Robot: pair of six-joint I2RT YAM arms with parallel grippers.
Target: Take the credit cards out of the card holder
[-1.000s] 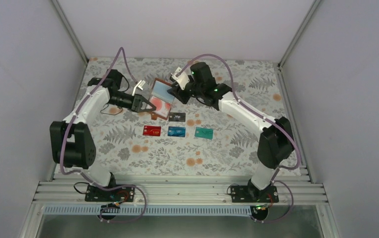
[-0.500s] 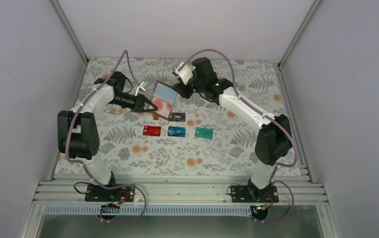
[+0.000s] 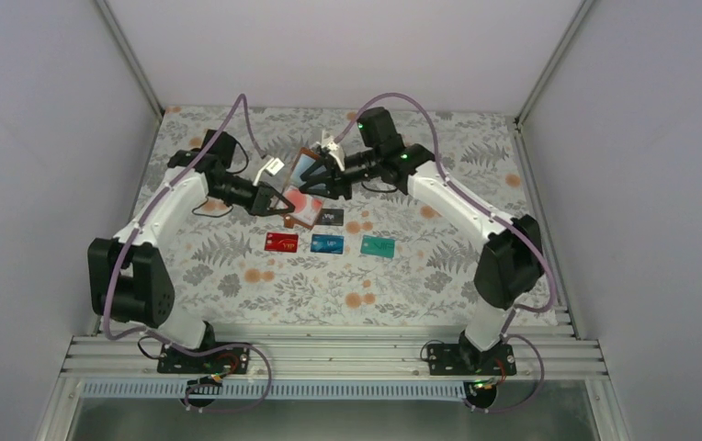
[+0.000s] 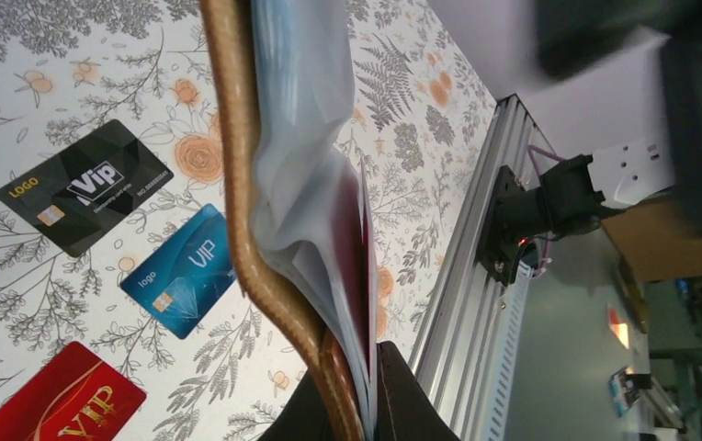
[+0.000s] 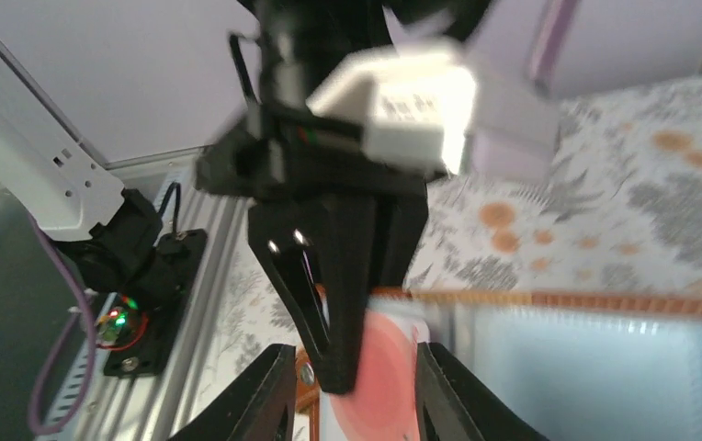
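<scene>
My left gripper [image 3: 281, 201] is shut on the lower edge of the brown card holder [image 3: 302, 169] and holds it open and tilted above the table. In the left wrist view the left gripper [image 4: 363, 388] pinches the holder [image 4: 234, 175], with a dark red card [image 4: 358, 266] in its pale pockets. My right gripper [image 3: 322, 180] is open at the holder's inner face. In the right wrist view the right gripper [image 5: 355, 358] straddles the red-white card [image 5: 386, 381] in its pocket. Black [image 3: 329, 217], red [image 3: 281, 242], blue [image 3: 327, 243] and teal [image 3: 378, 245] cards lie on the table.
The floral tablecloth [image 3: 421, 276] covers the table. White walls stand on three sides and an aluminium rail [image 3: 329, 354] runs along the near edge. The black [image 4: 85, 197], blue [image 4: 182, 271] and red [image 4: 62, 404] cards lie right below the held holder.
My right gripper has swung slightly up and onto the holder's inner face. The left arm has shifted and the holder is tilted further over than before.
</scene>
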